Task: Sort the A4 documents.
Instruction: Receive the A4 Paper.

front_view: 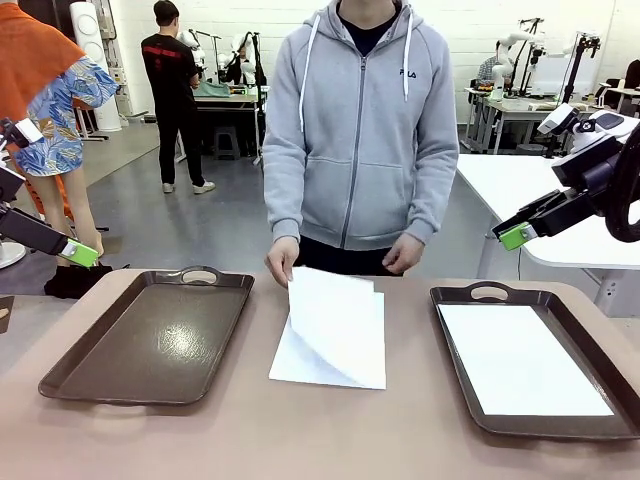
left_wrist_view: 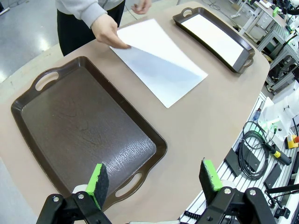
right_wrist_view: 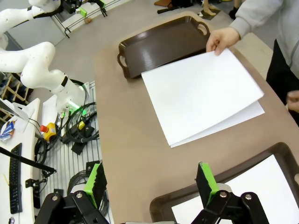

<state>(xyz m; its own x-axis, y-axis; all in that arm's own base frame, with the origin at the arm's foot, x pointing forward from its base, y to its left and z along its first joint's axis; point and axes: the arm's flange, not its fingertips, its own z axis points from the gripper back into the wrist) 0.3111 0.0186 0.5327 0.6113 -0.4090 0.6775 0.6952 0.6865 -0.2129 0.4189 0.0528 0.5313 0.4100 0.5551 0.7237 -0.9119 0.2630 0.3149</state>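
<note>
Tan and smooth, the rounded desk (front_view: pixel 230 440) carries a small pile of plain white A4 paper sheets (front_view: pixel 300 368) at its middle, between two trays. The top sheet (front_view: pixel 335 305) of that pile is peeled up at its far corner and curves upward, pinched in the person's hand (front_view: pixel 283 260). The sheet beneath it lies flat on the desk. The person's other hand (front_view: pixel 403 253) hangs near the desk's far edge, apart from the paper.

To the right, a single white A4 sheet (front_view: pixel 525 360) lies flat inside the right dark brown handled tray (front_view: pixel 530 297), with a brown margin of tray floor around it. To the left of the pile sits the left dark brown handled tray (front_view: pixel 150 340), its glossy floor catching the light. Neither tray touches the pile.

The left claw (left_wrist_view: pixel 153 165) hangs in the air above the near end of the left tray. It is released, its green pads spread wide with nothing between them. The right claw (right_wrist_view: pixel 150 167) hangs above the right tray, likewise released and grasping nothing.

The person, in a grey zip hoodie (front_view: pixel 360 140), stands at the far side of the desk. A grey workshop floor (front_view: pixel 200 220) stretches behind.
</note>
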